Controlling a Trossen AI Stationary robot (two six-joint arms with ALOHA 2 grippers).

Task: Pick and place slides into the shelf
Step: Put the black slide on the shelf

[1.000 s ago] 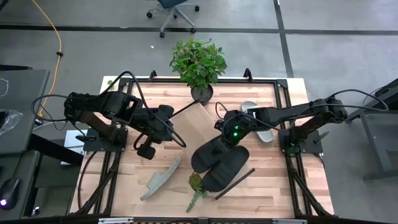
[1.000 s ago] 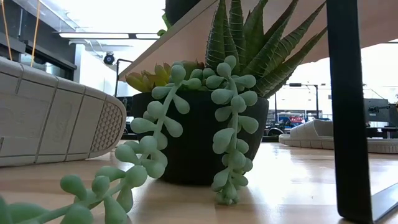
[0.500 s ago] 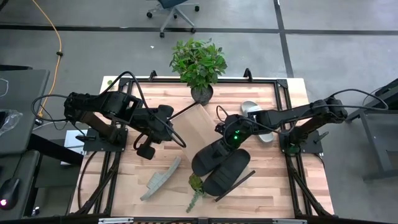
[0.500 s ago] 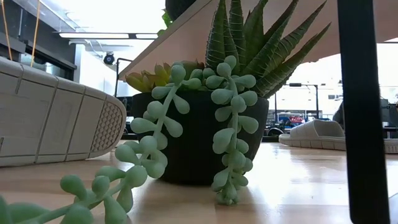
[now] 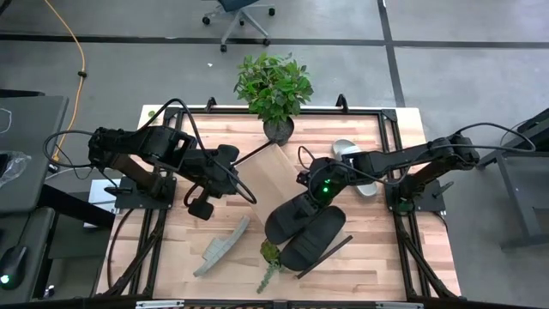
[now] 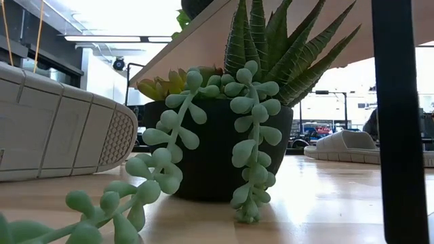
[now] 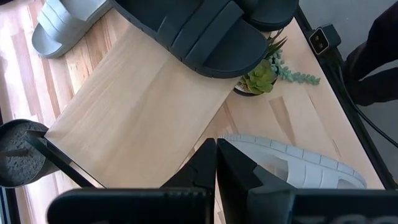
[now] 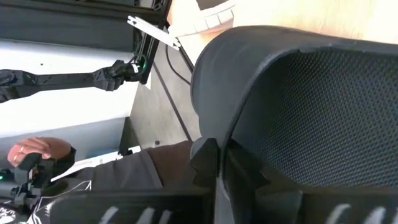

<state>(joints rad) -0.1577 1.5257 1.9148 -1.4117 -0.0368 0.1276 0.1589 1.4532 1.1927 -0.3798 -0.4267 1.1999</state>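
Right pincer (image 5: 310,196) at mid-table, clamped narrow on a black slide (image 5: 287,216) — this one lies on the shelf (image 5: 276,176) beside the second black slide (image 5: 313,236). Left pincer (image 7: 216,163) fully closed, empty — hovering toward the table's left side; grey slides: one (image 5: 221,245) near the front edge, one (image 5: 353,167) by the right edge.

lab: office chair (image 5: 241,15), floor cable (image 5: 77,53)
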